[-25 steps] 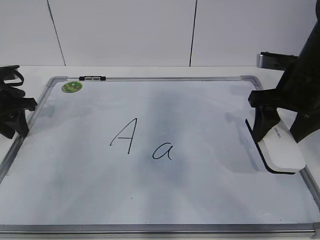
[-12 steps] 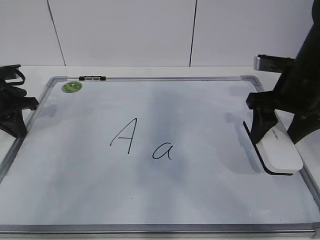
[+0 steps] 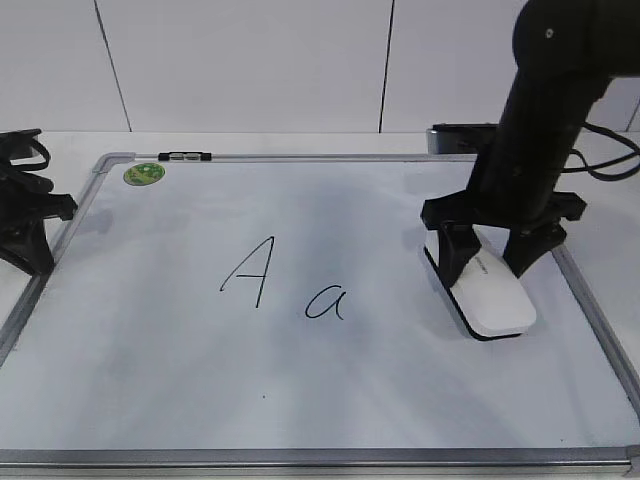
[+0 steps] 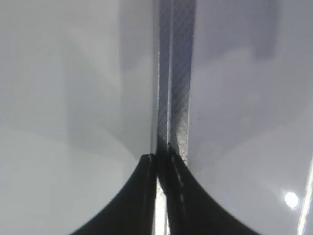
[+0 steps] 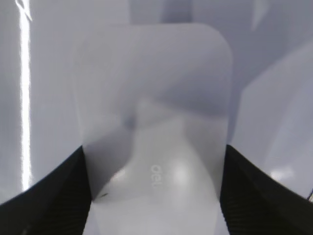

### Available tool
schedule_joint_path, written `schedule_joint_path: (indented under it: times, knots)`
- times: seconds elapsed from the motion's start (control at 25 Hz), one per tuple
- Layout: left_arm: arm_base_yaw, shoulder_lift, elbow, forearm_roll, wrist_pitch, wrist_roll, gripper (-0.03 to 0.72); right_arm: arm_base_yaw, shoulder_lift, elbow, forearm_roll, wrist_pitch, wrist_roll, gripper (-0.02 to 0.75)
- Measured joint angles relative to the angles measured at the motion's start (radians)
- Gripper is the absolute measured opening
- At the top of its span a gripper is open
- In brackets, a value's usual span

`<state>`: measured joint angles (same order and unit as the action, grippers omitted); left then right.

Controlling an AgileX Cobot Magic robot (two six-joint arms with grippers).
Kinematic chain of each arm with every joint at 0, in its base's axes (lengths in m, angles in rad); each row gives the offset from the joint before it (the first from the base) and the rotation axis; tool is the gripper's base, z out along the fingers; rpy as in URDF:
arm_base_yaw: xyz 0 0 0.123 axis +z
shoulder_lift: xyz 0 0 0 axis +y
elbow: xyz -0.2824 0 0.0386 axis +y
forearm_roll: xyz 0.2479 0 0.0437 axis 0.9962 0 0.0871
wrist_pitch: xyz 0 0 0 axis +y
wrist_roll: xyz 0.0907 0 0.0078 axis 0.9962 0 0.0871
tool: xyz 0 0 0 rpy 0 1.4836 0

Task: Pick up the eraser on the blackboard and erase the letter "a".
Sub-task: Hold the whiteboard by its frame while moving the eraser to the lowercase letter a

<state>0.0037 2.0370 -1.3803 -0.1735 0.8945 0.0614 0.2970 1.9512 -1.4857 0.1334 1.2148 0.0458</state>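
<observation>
The white eraser (image 3: 488, 294) with its dark felt base rests on the blackboard (image 3: 300, 400), right of the small cursive letter "a" (image 3: 326, 301). My right gripper (image 3: 494, 255) is shut on the eraser, one finger on each long side. In the right wrist view the eraser (image 5: 154, 132) fills the frame between the two black fingers (image 5: 49, 196). My left gripper (image 3: 28, 240) stands at the board's left frame; in the left wrist view its fingers (image 4: 142, 196) are pressed almost together over the silver frame (image 4: 176, 98), holding nothing.
A taller capital "A" (image 3: 249, 272) is written left of the small letter. A round green sticker (image 3: 144, 173) and a black-and-white clip (image 3: 185, 156) sit at the board's far left top. A grey box (image 3: 455, 137) is part of the right arm.
My right gripper has slid the eraser leftward across the board, from near the right frame toward the small letter. The left arm has barely moved.
</observation>
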Motion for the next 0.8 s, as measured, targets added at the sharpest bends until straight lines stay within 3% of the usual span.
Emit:
schedule_joint_path:
  times: [0.32, 0.8]
  knots:
    - [0.0, 0.0, 0.0, -0.001, 0.0, 0.0, 0.013, 0.097, 0.049, -0.153, -0.036, 0.0, 0.021, 0.556]
    - [0.0, 0.0, 0.0, -0.008, 0.0, 0.0, 0.013, 0.187, 0.112, -0.166, -0.041, 0.001, 0.021, 0.556]
